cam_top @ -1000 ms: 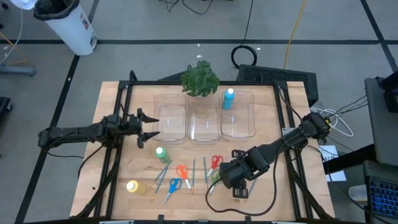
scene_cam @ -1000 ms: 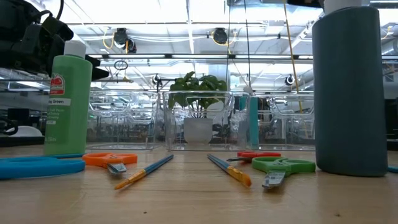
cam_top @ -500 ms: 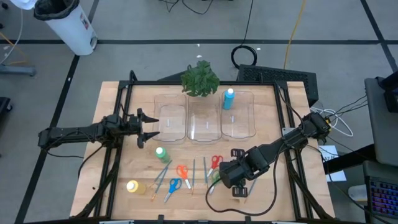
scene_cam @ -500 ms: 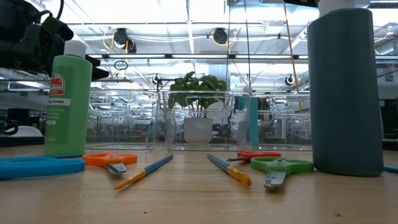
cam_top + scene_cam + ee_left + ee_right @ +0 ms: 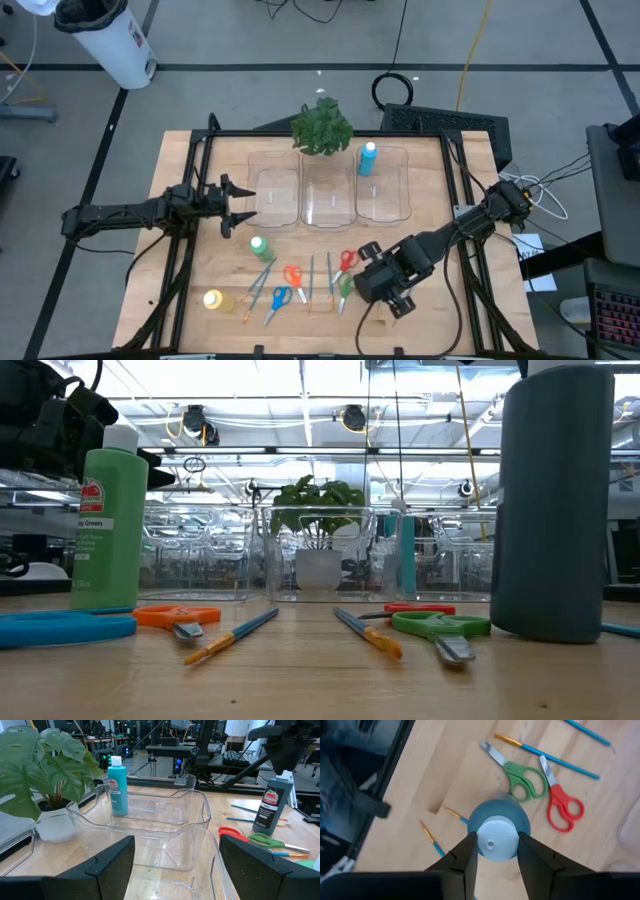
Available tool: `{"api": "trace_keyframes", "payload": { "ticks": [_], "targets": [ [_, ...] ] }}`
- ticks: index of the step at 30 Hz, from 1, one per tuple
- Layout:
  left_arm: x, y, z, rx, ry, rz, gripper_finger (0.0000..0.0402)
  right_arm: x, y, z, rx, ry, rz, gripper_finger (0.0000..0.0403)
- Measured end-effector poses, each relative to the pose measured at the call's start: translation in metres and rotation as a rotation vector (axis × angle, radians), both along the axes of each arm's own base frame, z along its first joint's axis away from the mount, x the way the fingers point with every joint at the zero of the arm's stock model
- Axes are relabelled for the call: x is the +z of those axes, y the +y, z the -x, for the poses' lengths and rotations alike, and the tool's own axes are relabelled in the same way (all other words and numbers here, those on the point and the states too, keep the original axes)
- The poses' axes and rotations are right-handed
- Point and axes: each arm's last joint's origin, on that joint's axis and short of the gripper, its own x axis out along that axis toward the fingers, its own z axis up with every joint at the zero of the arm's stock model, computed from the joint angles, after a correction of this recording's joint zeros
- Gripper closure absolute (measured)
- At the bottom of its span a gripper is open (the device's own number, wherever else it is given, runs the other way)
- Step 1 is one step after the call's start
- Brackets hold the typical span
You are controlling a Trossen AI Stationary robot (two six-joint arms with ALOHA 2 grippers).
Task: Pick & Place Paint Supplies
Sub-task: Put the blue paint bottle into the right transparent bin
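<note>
While the right jaws (image 5: 492, 851) pinch the dark bottle (image 5: 498, 826) by its cap, turn without lifting; left jaws (image 5: 172, 865) gape empty

A robotics lab: a wooden bench (image 5: 200, 280) framed by black rails stands on a grey floor marked with tape, cables (image 5: 395, 88) trail past it, and rows of ceiling lights (image 5: 300, 380) hang over equipment racks behind.
</note>
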Motion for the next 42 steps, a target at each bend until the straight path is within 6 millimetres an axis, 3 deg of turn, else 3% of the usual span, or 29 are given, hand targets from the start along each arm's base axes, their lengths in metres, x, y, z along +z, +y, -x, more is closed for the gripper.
{"api": "trace_keyframes", "payload": {
  "ticks": [14,35,42],
  "targets": [
    [0.000,0.000,0.000,0.000,0.000,0.000,0.0107,0.002,-0.002,0.001,0.146,-0.003,-0.006,0.0295],
    [0.000,0.000,0.000,0.000,0.000,0.000,0.0107,0.002,-0.003,-0.002,-0.021,-0.026,-0.004,0.0209],
    [0.000,0.000,0.000,0.000,0.000,0.000,0.0107,0.019,-0.007,0.005,-0.136,-0.069,-0.071,0.0212]
  ]
}}
